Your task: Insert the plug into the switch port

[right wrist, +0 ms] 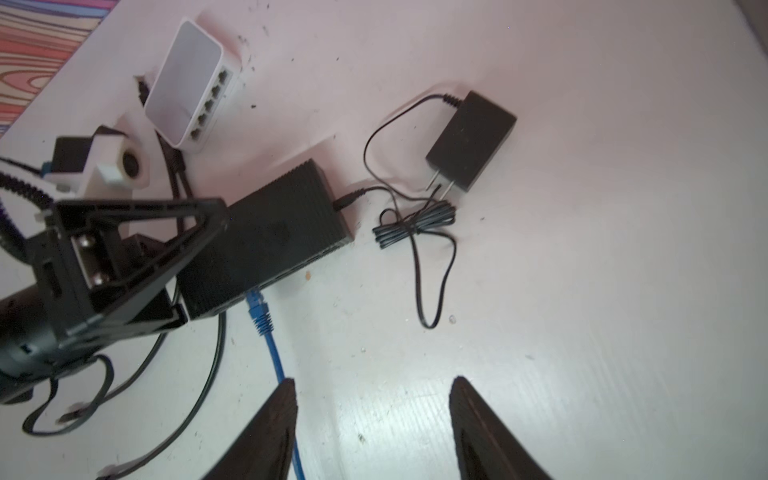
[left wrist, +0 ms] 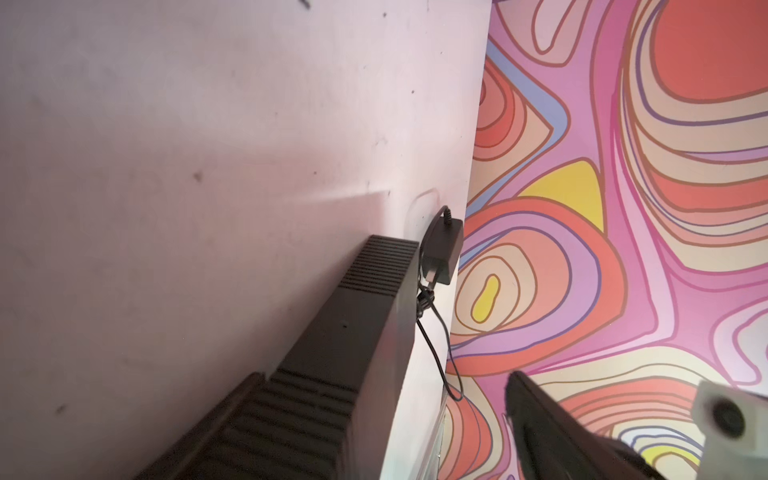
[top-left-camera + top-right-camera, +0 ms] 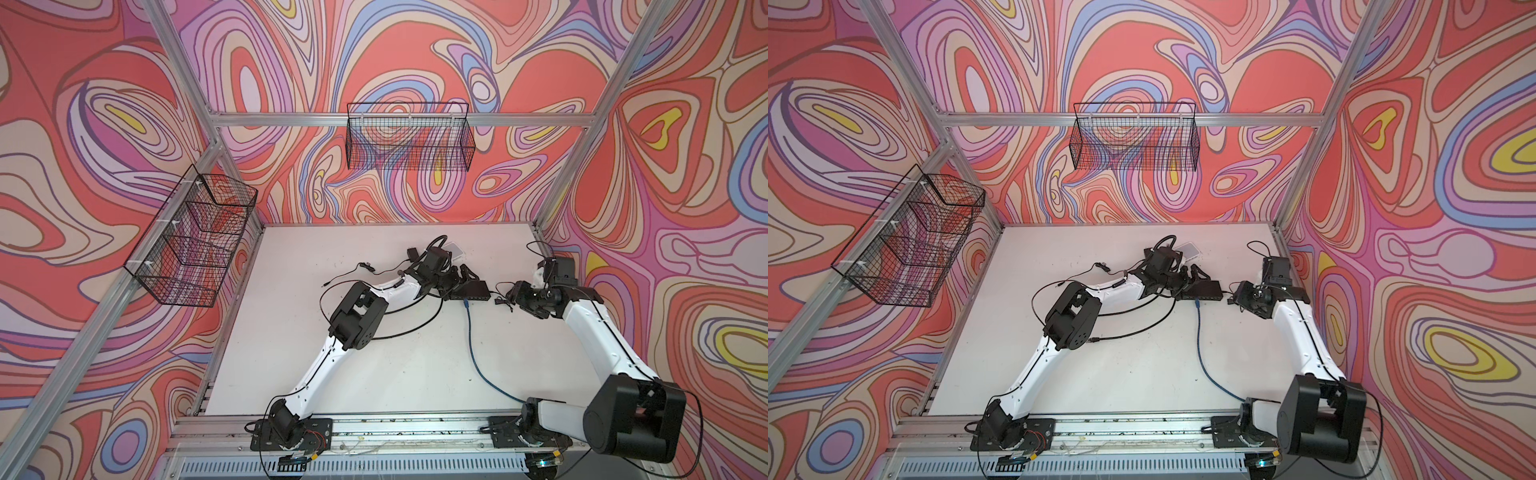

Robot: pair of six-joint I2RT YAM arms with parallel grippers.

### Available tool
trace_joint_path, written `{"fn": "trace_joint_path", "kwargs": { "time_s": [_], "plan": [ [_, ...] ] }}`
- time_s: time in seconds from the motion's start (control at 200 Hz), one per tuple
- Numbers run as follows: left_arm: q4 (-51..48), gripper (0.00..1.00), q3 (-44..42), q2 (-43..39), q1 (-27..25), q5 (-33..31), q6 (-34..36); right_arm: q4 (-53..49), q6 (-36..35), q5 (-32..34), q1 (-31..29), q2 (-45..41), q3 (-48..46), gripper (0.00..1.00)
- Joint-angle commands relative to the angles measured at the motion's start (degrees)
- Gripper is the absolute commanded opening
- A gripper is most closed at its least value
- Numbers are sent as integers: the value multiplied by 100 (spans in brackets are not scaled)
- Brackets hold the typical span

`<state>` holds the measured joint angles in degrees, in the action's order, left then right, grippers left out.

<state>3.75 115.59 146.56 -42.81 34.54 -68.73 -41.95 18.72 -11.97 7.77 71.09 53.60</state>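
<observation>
Toward the far edge of the white table (image 1: 582, 291), right of mid-width: black ribbed plastic switch box (image 1: 270, 237), flat on its base, port row facing the near edge for a straight entry. Blue moulded plug (image 1: 258, 309) on a blue round cable (image 3: 482, 365), nose against that port row, apparently seated; cannot tell whether latched.

Left gripper (image 1: 203, 266) at the end of the switch box, jaws spread wide to either side of it, one alongside the ribs, the other clear of the casing. Placed there, most likely, to brace the box against a push; grips nothing.

Right gripper (image 1: 374, 380) toward the right edge from the box, jaws apart and empty, just beside the blue cable in the right wrist view. Reads as insertion done, with only withdrawal left.

Nearer the far edge, white glossy plastic switch (image 1: 187, 91), ports unused. Toward the right edge, black rectangular power adapter (image 1: 471, 141) with bundled lead, plugged into the end of the black box.
</observation>
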Motion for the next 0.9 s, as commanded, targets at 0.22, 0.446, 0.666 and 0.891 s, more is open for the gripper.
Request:
{"fn": "trace_joint_path", "kwargs": {
  "time_s": [0.22, 0.446, 0.666, 0.891],
  "plan": [
    [-2323, 100, 430, -389, 7, -692, 952, -441, 884, 452, -1854, -157, -443, 61],
    [-2322, 100, 115, -577, 62, -708, 1034, -333, 1393, 770, -2654, -120, -876, 61],
    [-2495, 100, 100, -796, 165, -761, 1356, -232, 1845, 1122, -3313, 69, -1187, 60],
    [-2357, 100, -144, -992, 336, -596, 1482, -105, 2084, 1323, -3754, 567, -1288, 57]
  ]
}}
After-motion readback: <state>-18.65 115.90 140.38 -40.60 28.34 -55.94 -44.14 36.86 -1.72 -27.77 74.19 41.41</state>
